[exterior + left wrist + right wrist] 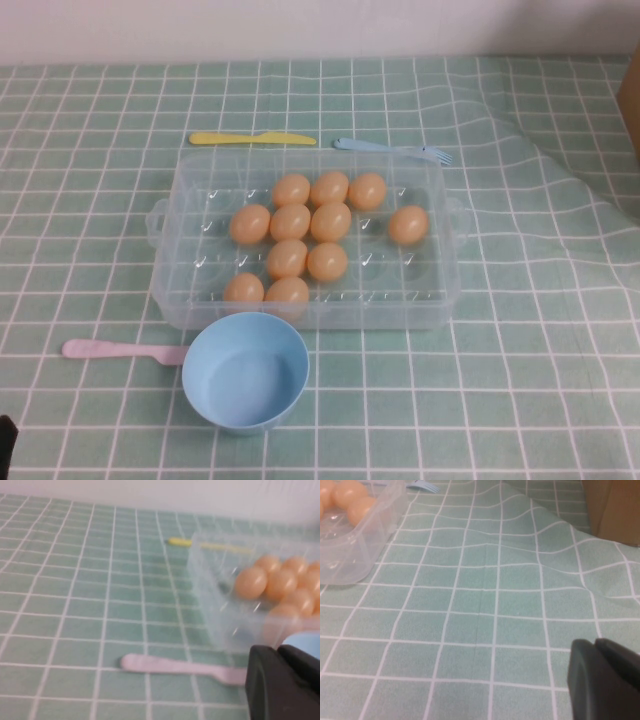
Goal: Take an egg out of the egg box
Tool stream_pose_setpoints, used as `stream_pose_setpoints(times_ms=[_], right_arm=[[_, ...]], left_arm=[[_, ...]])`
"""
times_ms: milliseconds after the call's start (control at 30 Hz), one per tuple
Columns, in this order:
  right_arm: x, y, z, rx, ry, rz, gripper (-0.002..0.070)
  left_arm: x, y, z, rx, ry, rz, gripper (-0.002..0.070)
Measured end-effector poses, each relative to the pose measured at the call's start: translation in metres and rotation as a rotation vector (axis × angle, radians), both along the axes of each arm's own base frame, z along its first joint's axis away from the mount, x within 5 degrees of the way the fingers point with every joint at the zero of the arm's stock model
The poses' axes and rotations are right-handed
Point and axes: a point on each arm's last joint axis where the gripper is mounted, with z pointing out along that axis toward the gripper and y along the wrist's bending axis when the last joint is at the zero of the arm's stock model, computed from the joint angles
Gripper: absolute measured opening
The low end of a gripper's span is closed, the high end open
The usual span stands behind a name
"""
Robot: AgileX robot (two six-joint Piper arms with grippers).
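From my raised camera I see the egg box, a clear plastic tray with small side handles, sitting mid-desk on the green checked cloth. Eleven orange-tan eggs lie in it, bunched toward its centre and left half; one egg sits apart at about 3 o'clock from the cluster, with bare dimples between it and the rest.

At 12 o'clock from the box, just beyond its far wall, a yellow knife and a blue fork lie end to end. At 6 o'clock, touching or nearly touching the near wall, stands a light blue bowl. A pink knife lies at the bowl's 9 o'clock, its tip reaching the bowl.

Only a dark bit of the left arm reaches into the raised view, at its lower left edge. The left claw shows in its own wrist camera as a dark mass low over the desk near the pink knife and the box's left end; its fingers are pressed together and pinch nothing. The right claw shows in its wrist camera over bare cloth, well apart from the box's right end; it is pressed together. A brown box stands at the cloth's far right edge.
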Motion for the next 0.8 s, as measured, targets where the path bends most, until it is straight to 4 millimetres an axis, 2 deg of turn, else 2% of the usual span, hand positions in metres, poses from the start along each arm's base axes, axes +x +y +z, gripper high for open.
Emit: stream_pose_setpoints(times_ms=[300,800], right_arm=[[0.000,0.000,0.000,0.000,0.000,0.000,-0.0018],[0.000,0.000,0.000,0.000,0.000,0.000,-0.0018]], left_arm=[[0.000,-0.004,0.009,-0.401,-0.017,0.007,-0.0004],[0.002,0.000,0.015,-0.412,-0.076,0.039,-0.0004]])
